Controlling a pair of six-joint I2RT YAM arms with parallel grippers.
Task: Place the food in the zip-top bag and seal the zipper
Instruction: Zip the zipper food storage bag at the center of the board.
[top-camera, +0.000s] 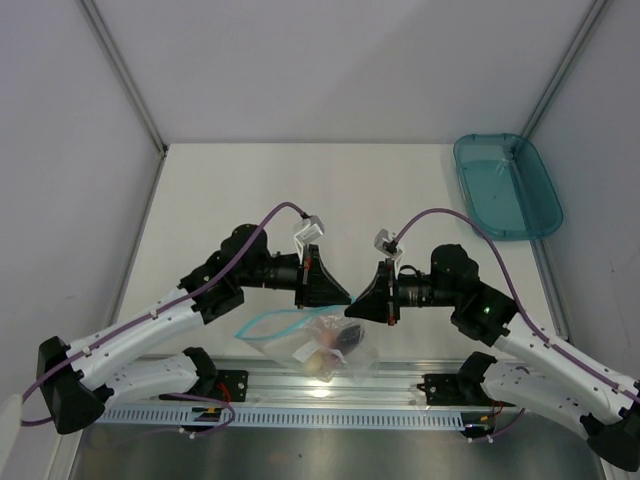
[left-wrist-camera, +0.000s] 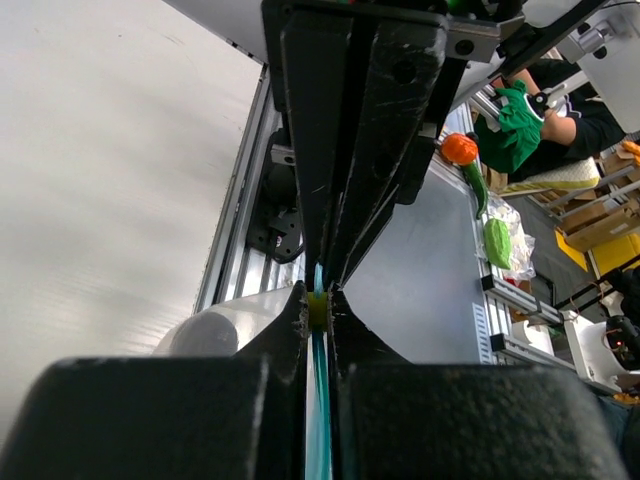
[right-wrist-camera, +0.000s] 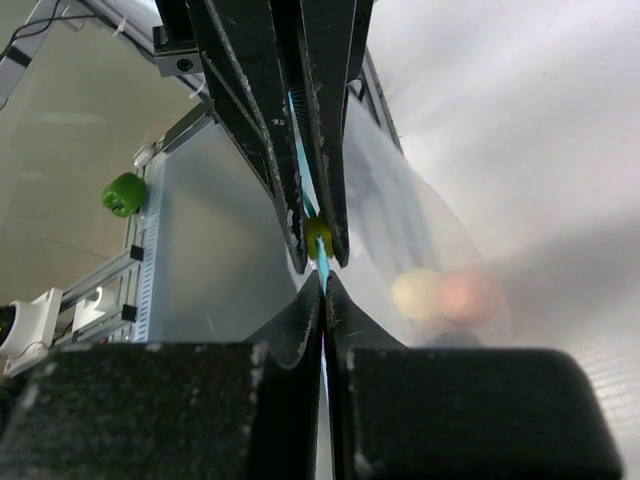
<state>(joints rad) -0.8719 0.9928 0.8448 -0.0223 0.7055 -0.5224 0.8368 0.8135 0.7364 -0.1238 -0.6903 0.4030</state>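
The zip-top bag (top-camera: 322, 345) hangs lifted just above the table's near edge, held by both grippers at its teal zipper (top-camera: 268, 320). The food is inside it: a cream piece (right-wrist-camera: 415, 293), a peach-pink piece (right-wrist-camera: 466, 293) and a dark purple piece (top-camera: 349, 338). My left gripper (top-camera: 344, 297) is shut on the zipper strip (left-wrist-camera: 319, 400). My right gripper (top-camera: 353, 309) faces it tip to tip and is shut on the same strip (right-wrist-camera: 322, 278). A small yellow piece (right-wrist-camera: 320, 238) sits on the strip between the left gripper's tips.
A teal plastic tray (top-camera: 505, 185) lies at the back right of the table. The aluminium rail (top-camera: 330, 395) with the arm bases runs along the near edge, right under the bag. White walls close in the table on three sides.
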